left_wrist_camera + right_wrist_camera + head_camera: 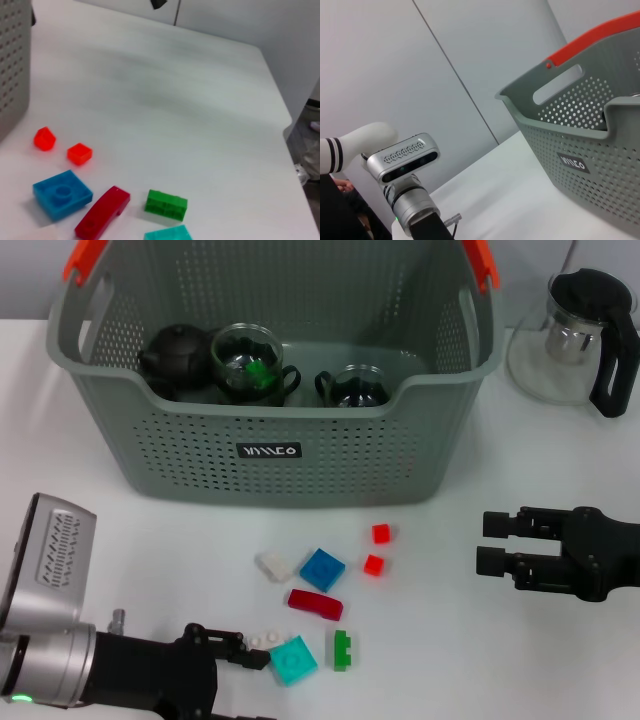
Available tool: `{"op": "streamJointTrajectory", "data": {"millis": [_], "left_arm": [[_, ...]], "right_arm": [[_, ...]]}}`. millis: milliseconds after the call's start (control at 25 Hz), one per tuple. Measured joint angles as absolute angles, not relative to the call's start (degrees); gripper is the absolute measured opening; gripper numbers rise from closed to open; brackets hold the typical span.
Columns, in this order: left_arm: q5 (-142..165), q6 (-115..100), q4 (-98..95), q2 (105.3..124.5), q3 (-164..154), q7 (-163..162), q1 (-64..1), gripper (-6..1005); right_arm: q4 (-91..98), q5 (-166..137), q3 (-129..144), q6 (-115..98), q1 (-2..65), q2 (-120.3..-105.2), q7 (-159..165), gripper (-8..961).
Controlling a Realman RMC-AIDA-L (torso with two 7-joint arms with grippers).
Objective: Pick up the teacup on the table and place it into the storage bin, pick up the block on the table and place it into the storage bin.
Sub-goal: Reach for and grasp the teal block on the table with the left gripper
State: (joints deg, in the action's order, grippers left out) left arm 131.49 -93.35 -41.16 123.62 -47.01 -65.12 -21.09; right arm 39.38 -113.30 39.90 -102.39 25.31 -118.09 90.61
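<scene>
The storage bin [270, 452] stands at the back of the table. Inside it are two glass teacups [247, 364] [352, 386], one with a green block in it, and a black teapot [175, 355]. Several blocks lie in front of the bin: white [272, 565], blue [322, 569], two small red [381, 533] [374, 564], dark red [315, 604], green [343, 650] and teal [293, 660]. My left gripper [262, 688] is low at the near left, open, its fingertips just short of the teal block. My right gripper [490, 543] hovers open and empty to the right of the blocks.
A glass pitcher with a black handle and lid [575, 335] stands at the back right, beside the bin. The left wrist view shows the blue block [62, 193], dark red block [102, 212], green block [166, 204] and the table's far edge [280, 100].
</scene>
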Motion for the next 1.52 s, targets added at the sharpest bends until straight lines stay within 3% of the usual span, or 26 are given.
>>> {"op": "streamJointTrajectory", "data": {"millis": [1520], "left_arm": [[130.56, -87.82, -38.44, 124.54, -47.29, -63.71, -24.4, 675]], "right_arm": [[39.37, -113.29, 39.9, -102.37, 25.11, -117.86, 90.61, 699]]}}
